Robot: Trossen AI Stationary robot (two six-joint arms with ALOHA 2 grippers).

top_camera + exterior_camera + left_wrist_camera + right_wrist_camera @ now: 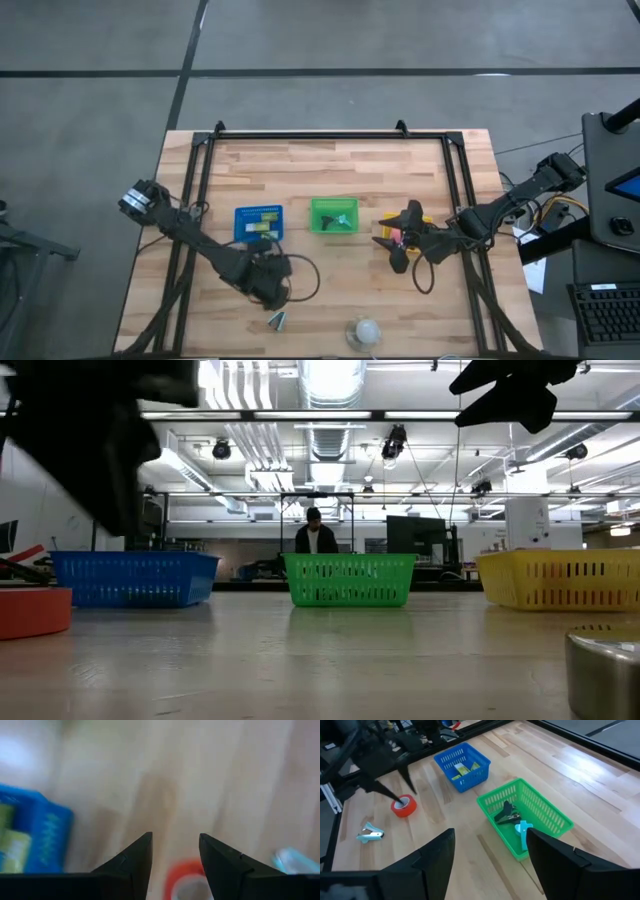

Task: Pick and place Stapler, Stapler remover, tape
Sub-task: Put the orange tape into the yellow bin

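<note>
One red tape roll with a pale core lies flat on the table near the left front; it also shows in the left wrist view and the low view. My left gripper is open and is held well above the roll, its fingers not around it. In the high view the left gripper hides the roll. A light blue staple remover lies on the table closer to the near edge. My right gripper is open and held high over the yellow basket. No other tape rolls show.
Three baskets stand in a row across the table's middle. The blue basket holds yellow-green items, and the green basket holds a black tool and a light blue one. The yellow basket is on the right. A white ball sits near the front edge.
</note>
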